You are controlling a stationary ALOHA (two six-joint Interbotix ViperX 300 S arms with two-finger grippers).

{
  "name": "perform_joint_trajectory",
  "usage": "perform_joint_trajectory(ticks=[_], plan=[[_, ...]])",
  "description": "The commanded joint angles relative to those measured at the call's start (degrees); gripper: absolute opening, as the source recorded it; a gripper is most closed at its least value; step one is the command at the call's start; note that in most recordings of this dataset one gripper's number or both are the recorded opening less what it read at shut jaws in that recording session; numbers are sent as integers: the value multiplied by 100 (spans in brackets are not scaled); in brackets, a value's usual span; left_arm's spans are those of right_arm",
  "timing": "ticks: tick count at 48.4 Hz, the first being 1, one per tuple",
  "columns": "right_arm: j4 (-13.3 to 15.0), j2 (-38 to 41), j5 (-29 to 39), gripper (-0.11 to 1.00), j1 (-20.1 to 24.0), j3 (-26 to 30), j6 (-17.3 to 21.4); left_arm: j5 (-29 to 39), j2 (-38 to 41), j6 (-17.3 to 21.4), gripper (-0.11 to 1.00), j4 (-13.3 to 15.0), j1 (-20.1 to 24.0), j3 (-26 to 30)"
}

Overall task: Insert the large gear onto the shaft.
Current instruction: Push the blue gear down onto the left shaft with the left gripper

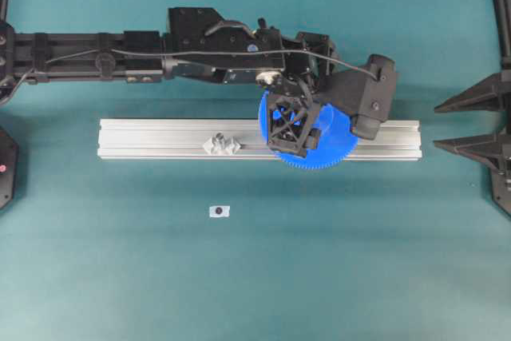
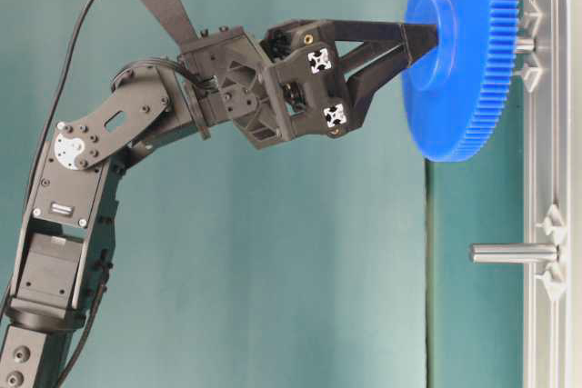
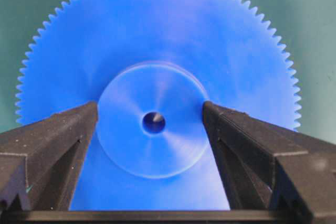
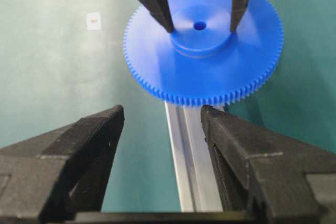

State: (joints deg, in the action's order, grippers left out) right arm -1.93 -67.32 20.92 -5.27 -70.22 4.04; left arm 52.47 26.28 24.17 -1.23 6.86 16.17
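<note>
The left hand (image 3: 152,124) pinches the raised hub of the large gear (image 1: 319,145), holding it above the rail (image 1: 160,140) at the right, the shaft (image 2: 526,44) just beyond its far face. Slight tilt or offset may jam the bore on the tip. The right hand (image 4: 163,145) hangs spread, empty.

left gripper (image 2: 426,38) clamping large gear (image 2: 459,61) hub; shaft (image 2: 525,44) behind it, on rail (image 2: 546,170)
</note>
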Motion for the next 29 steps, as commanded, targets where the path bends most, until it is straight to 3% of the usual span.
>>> perform_joint_trajectory(ticks=[1, 14, 29], plan=[[0, 44, -26, 69, -9, 53, 44, -18, -79, 9, 89, -9, -26, 26], [0, 44, -35, 69, -9, 53, 35, -255, -70, -53, 89, -9, -26, -141], [-9, 44, -35, 69, -9, 53, 44, -88, -290, -97, 89, -26, -9, 149]])
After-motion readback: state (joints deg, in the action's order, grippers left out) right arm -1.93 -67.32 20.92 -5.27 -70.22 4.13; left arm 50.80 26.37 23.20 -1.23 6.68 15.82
